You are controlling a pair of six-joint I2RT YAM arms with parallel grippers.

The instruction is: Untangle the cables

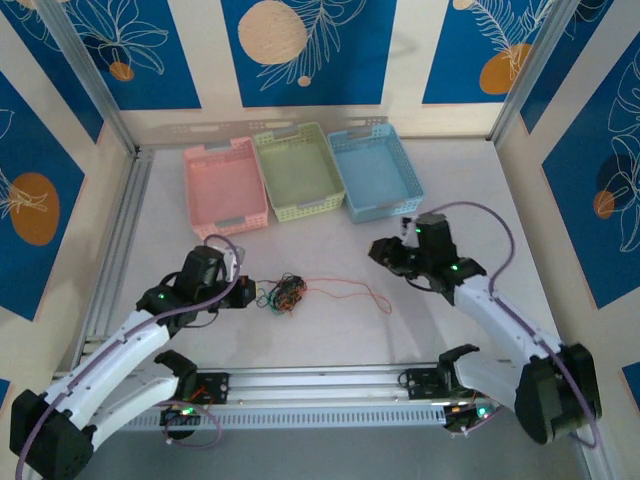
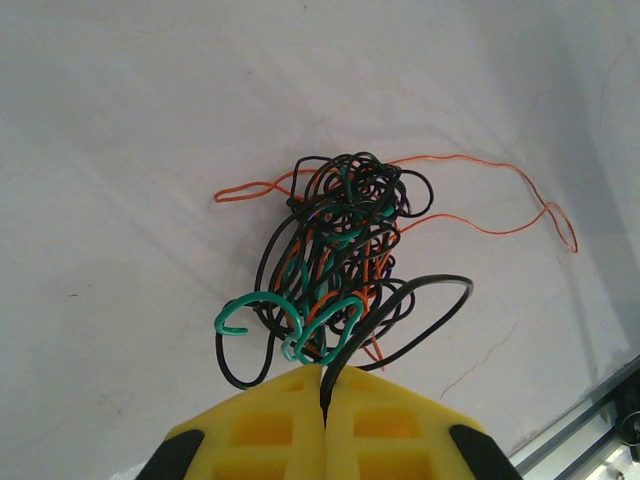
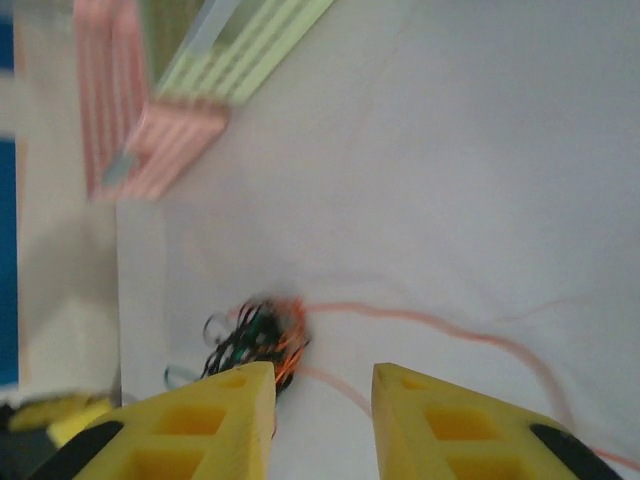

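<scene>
A small knot of thin cables (image 1: 286, 293), black, orange and green, lies on the white table between the arms. In the left wrist view the tangle (image 2: 340, 240) sits just beyond my left gripper (image 2: 326, 385), whose yellow fingers are shut on a black cable (image 2: 400, 300) that loops out to the right. A long orange strand (image 1: 350, 290) trails right from the knot. My right gripper (image 1: 385, 250) hovers to the right of the knot, open, with the blurred bundle (image 3: 260, 335) ahead of its left finger (image 3: 215, 415) and the orange strand (image 3: 450, 330) running across.
Three baskets stand in a row at the back: pink (image 1: 225, 186), green (image 1: 298, 170) and blue (image 1: 375, 170). An aluminium rail (image 1: 320, 385) runs along the near table edge. Patterned blue walls close in the sides and back.
</scene>
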